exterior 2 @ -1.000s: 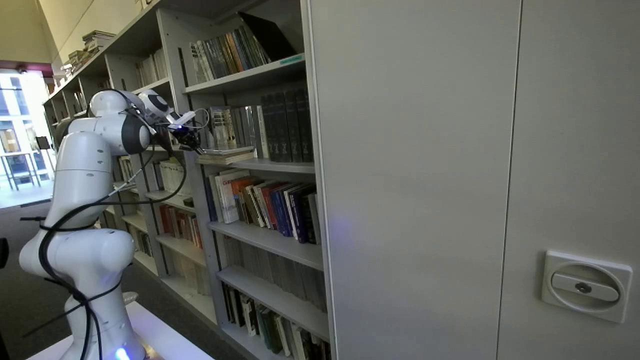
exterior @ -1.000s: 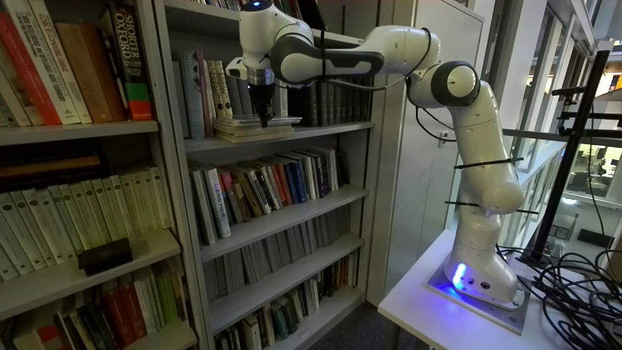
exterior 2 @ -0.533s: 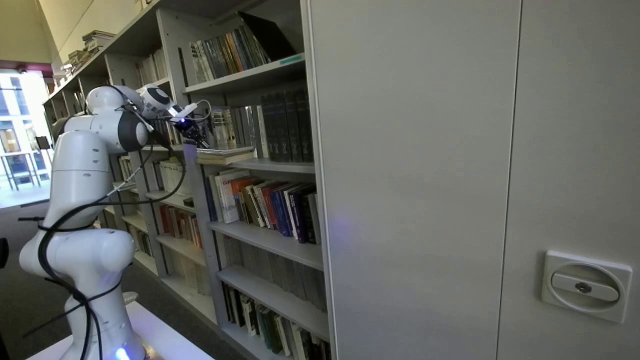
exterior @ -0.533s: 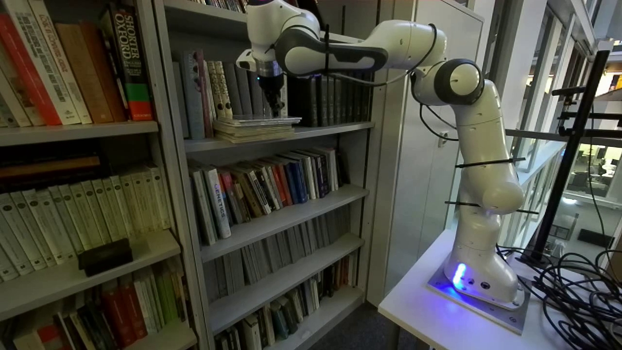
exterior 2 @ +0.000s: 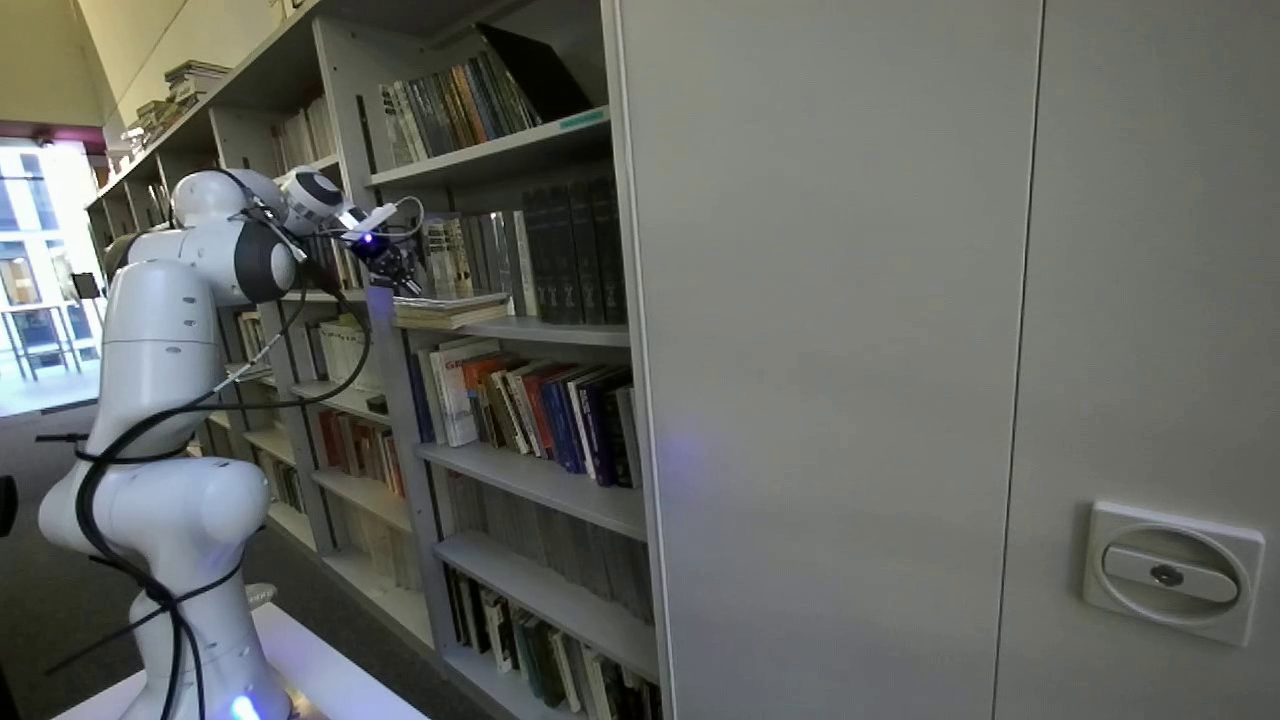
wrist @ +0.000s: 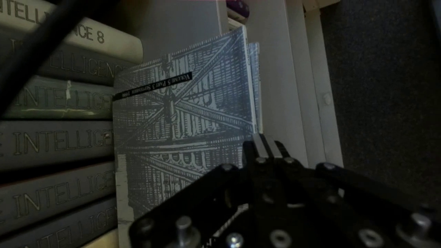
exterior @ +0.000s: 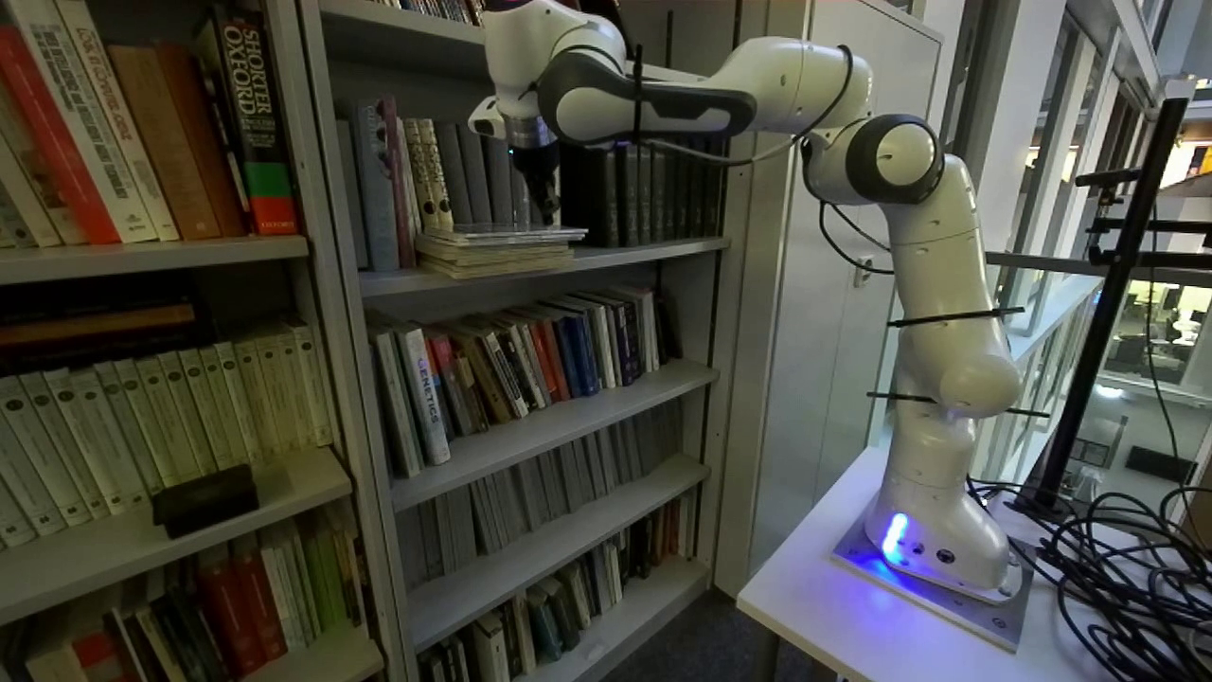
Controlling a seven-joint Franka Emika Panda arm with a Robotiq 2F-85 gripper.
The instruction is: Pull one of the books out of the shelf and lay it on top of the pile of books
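The book (wrist: pixel 186 117), its grey patterned cover marked "Volume 5 Part 3", lies flat atop the pile of books (exterior: pixel 497 258) on the shelf (exterior: pixel 653 252). In an exterior view the claw (exterior: pixel 549 212) is pressed together near the pile's right end; contact is unclear. Upright grey books (exterior: pixel 476 175) stand on the far side.

The top book (wrist: pixel 182 127) has a blue-grey cover with dark hatching, crossing diagonals and a black strip of pale lettering. The pile (exterior: pixel 492 258) shows cream edges. The claw (wrist: pixel 264 139) is black with two grey strips. The shelf (exterior: pixel 578 412) is plain grey; the arm (exterior: pixel 947 256) white, ringed in dark grey; the bench (exterior: pixel 805 606) white with a blue glow. On the left, the Oxford book (exterior: pixel 254 123) is black, green and red.
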